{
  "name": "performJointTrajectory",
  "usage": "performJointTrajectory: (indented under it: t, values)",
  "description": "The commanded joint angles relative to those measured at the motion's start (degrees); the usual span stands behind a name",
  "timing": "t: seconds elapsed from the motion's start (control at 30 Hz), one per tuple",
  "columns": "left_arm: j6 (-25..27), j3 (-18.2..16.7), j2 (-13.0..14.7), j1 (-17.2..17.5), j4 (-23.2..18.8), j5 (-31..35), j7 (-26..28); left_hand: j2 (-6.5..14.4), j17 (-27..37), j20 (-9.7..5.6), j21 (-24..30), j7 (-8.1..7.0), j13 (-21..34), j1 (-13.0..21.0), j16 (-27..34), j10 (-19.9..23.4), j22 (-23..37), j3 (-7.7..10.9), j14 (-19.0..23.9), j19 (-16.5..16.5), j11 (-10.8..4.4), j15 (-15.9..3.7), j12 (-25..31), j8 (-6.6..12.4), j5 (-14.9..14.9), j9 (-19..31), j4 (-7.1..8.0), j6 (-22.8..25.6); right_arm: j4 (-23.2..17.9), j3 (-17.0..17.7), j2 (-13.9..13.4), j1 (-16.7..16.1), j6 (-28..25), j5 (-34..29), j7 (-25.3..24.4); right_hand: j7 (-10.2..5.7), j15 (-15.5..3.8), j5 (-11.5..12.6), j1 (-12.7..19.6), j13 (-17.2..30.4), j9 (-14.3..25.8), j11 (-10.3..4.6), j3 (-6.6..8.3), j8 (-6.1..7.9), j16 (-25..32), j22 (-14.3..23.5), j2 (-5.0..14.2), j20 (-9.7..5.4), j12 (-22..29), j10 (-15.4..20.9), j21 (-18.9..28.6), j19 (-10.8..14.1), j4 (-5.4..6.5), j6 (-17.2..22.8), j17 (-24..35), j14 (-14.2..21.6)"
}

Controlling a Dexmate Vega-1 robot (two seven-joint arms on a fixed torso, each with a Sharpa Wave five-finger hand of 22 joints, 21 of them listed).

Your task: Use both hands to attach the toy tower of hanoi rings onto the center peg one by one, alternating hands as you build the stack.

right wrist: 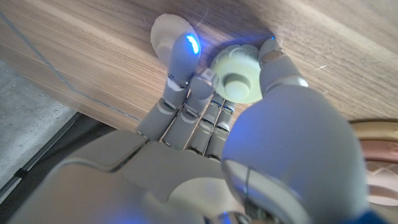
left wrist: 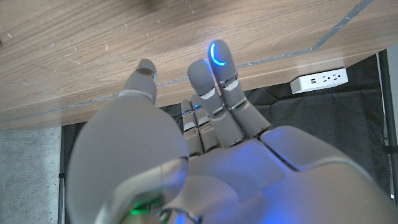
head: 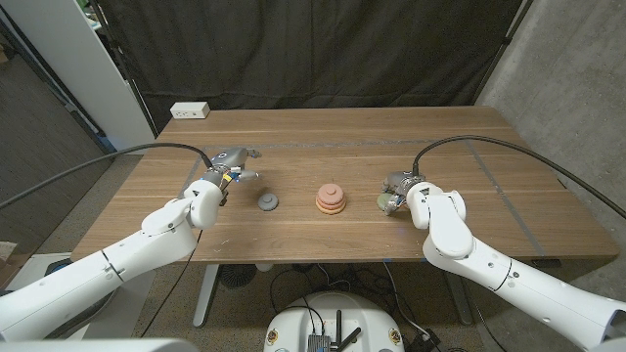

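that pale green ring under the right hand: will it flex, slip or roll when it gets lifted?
The pale green ring looks moulded and thick, so probably stiff, not floppy. It seems small against the right hand, so likely light. Its smooth scalloped rim, met by the fingers at the edges, may slip; lying flat on the table, it shouldn't roll unless tipped on edge.

right hand (right wrist: 249,155): grey, blue-lit, seen along its palm; fingers (right wrist: 180,53) at about 11 o'clock from the palm, thumb (right wrist: 280,62) at about 1 o'clock. pale green ring (right wrist: 237,81): round, with a raised centre knob, lying on the wooden table (right wrist: 93,56) between fingers and thumb, which touch or nearly touch its rim; whether it is lifted cannot be told. stack of rings (right wrist: 379,162): pinkish and tan, at 3 o'clock of the hand, cut by the frame edge.
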Motion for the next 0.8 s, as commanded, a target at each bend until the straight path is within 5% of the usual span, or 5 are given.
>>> performJointTrajectory:
  t: [0.03,0.27,0.8]
  values:
    - [0.36,-0.24,0.26,0.55,-0.54,-0.24,0.42,0.19,0.1,-5.75,0.23,0.26,0.3,-0.15,0.15,0.37,0.11,0.52,-0.21,-0.4,0.04,-2.06,0.45,0.1,-0.21,0.24,0.01,0.53,0.82,-0.05,-0.39,-0.59,0.11,3.88,-4.37,-0.16,-0.12,0.35,1.02,0.66,0.23,-0.04,0.74,0.95,0.58,0.27,2.2,-0.61,0.67,2.76,0.24,1.1,-0.03,2.24,0.34,1.03]
    - [0.27,-0.6,0.74,0.88,-0.96,-0.26,0.7,0.31,0.07,-5.78,0.22,0.24,0.33,-0.18,0.23,0.6,0.08,0.62,-0.21,-0.45,-0.03,-2.06,0.49,0.13,-0.21,0.25,0.02,0.76,-0.22,0.75,-1.32,-1.44,0.74,7.19,-9.25,2.19,-0.1,0.83,2.92,0.75,0.2,1.34,2.53,1.59,2.08,0.2,5.16,-0.62,0.47,7.3,0.44,2.26,-0.37,5.17,1.62,3.07]
    - [-0.28,-0.11,0.7,0.02,-0.79,0.24,-0.09,0.38,-0.26,-5.81,0.46,0.14,0.71,-0.01,0.24,1.27,0.14,0.86,-0.39,-0.44,-0.23,-2.06,0.71,0.11,-0.28,0.28,-0.13,1.09,-3.47,-0.8,-3.48,-0.08,0.73,8.67,-11.27,2.53,-0.08,1.08,3.27,0.52,0.03,1.89,3.25,1.91,2.96,0.03,5.72,-0.59,-0.69,9.59,0.4,2.64,-0.41,7.7,1.92,3.79]
